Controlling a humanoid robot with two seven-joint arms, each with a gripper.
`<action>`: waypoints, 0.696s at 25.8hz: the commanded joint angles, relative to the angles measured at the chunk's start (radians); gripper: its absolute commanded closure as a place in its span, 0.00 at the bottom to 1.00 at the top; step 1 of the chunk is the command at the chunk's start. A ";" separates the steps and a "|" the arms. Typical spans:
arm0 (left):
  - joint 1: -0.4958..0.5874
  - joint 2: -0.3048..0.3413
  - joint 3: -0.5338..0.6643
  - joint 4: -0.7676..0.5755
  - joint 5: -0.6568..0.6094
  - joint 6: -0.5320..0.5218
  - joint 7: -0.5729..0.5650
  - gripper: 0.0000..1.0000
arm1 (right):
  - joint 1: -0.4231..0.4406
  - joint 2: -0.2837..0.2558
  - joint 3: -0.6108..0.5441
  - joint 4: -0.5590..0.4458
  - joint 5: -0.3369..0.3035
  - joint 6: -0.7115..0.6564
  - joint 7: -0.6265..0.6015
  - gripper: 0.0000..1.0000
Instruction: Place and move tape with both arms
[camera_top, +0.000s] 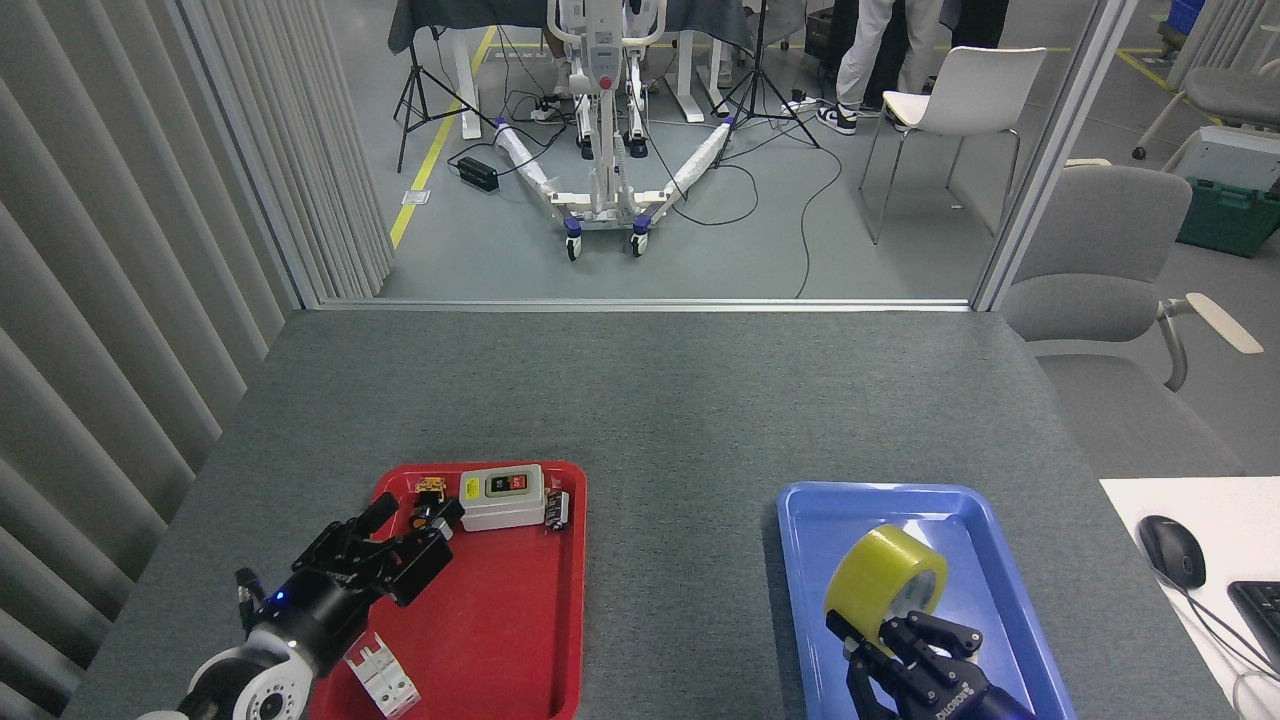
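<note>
Tilting tape, core facing right-forward.

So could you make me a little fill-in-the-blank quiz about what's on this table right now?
1. The yellow tape is over the ____ tray.
2. The ____ end effector holds the tape.
3. The grey switch box sits in the ____ tray.
4. The left end effector holds ____.

Missing words: blue; right; red; nothing
</note>
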 joint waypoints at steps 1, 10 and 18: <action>0.130 -0.078 0.088 -0.071 -0.272 0.095 0.086 0.00 | -0.046 -0.028 0.001 0.000 -0.026 0.171 0.142 1.00; 0.193 -0.120 0.133 -0.094 -0.467 0.177 0.207 0.00 | -0.244 -0.140 0.062 0.063 -0.202 0.461 0.681 0.92; 0.216 -0.107 0.191 -0.094 -0.456 0.096 0.227 0.00 | -0.333 -0.133 0.133 0.135 -0.212 0.555 0.959 1.00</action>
